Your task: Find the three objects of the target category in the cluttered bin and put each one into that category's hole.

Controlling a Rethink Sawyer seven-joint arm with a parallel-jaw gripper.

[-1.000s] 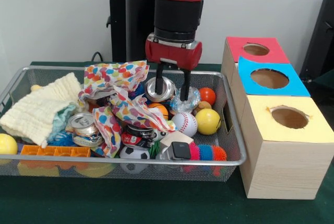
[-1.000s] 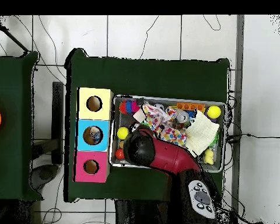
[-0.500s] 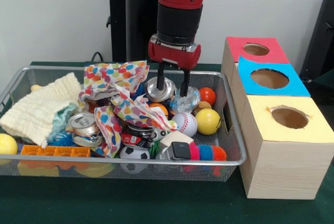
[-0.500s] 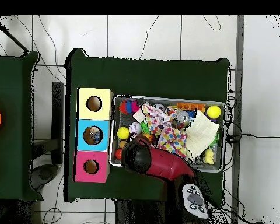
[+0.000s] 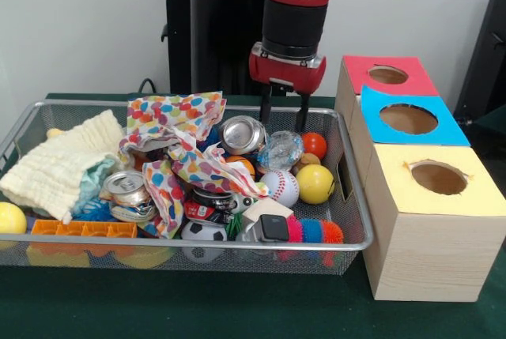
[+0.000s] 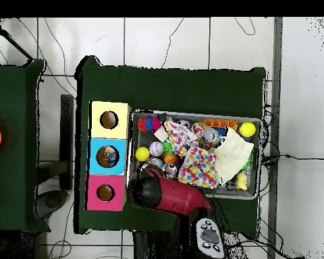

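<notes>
**Empty gripper above bin's back rim**

Packed into wire bin (image 5: 352,220), nearest first: soccer ball (image 5: 204,232), spiky balls (image 5: 312,231), baseball (image 5: 280,186), yellow ball (image 5: 315,183), polka-dot cloth (image 5: 178,145). Behind these, silver can (image 5: 243,134) lying tilted, round end facing the camera. Farthest back, hanging straight down from red arm (image 5: 294,7), gripper (image 5: 283,112), fingers spread, holding nothing. Alongside at right, yellow, blue, red boxes (image 5: 411,220).
</notes>
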